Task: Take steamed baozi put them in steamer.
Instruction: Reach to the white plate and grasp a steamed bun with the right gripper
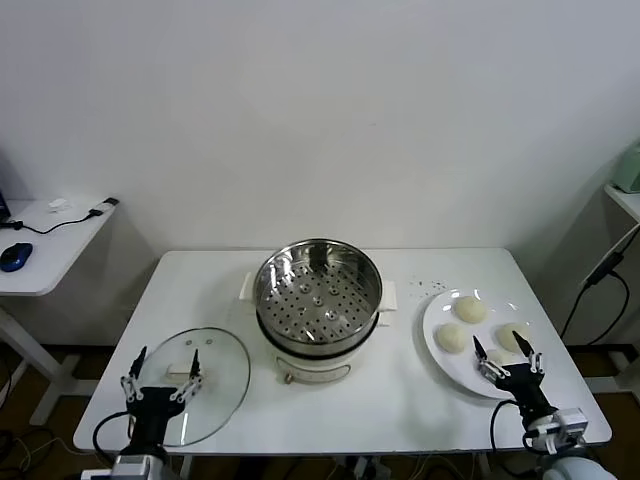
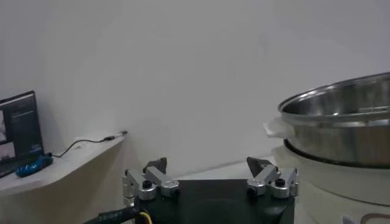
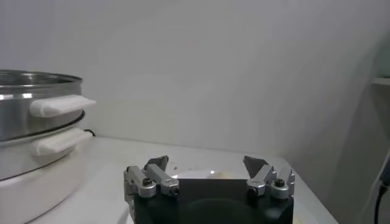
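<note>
From the head camera, the steamer (image 1: 318, 300) is standing uncovered in the middle of the white worktop (image 1: 400, 400), its perforated tray showing bare, so it is waiting to receive food. Its glass lid (image 1: 195, 385) is lying flat to the robot's left, set aside to leave the pot mouth free. To the robot's right a white plate (image 1: 437, 352) is carrying the steamed baozi (image 1: 470, 309); three are showing plainly and a fourth is partly hiding behind the right tool (image 1: 508, 360), which is hovering at the plate's near edge with its fingers spread and gripping nothing. That placement looks like a readiness to reach for a bun. The left tool (image 1: 162, 378) is waiting over the near part of the lid, equally spread and empty, probably parked out of the way.

In the left wrist camera, the left tool (image 2: 210, 173) is showing both fingertips wide apart with only air between them, and the steamer (image 2: 341, 131) is rising close beside it.

In the right wrist camera, the right tool (image 3: 207, 172) is likewise standing agape and empty. The steamer (image 3: 36, 134), with its white handle (image 3: 61, 105) jutting out, is sitting off to one side, and a rim of the plate (image 3: 198, 174) is just showing between the fingers. Only the top of a bun is visible here.
</note>
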You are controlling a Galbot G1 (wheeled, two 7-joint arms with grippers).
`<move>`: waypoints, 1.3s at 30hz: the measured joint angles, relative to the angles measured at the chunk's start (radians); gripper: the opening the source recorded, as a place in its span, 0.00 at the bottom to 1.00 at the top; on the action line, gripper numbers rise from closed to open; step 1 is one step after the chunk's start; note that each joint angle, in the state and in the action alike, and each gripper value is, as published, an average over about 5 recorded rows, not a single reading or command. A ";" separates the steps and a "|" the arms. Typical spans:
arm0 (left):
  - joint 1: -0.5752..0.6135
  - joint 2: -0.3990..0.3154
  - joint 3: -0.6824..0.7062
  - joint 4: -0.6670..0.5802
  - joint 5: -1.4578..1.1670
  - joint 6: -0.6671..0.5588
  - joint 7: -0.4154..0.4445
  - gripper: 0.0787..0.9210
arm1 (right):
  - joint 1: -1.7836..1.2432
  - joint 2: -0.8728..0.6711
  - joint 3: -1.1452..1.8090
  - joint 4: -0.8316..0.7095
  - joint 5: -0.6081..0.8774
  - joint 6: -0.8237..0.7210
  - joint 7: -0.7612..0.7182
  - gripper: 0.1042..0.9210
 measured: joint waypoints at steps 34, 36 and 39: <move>0.052 0.031 0.022 0.006 -0.108 -0.028 -0.046 0.88 | 1.382 -0.542 -1.308 -0.670 -0.449 -0.117 -0.842 0.88; 0.049 0.032 0.021 0.010 -0.112 -0.026 -0.047 0.88 | 1.428 -0.519 -1.358 -0.720 -0.464 -0.106 -0.857 0.88; 0.043 0.034 0.019 0.015 -0.116 -0.020 -0.048 0.88 | 1.477 -0.477 -1.411 -0.792 -0.485 -0.090 -0.874 0.88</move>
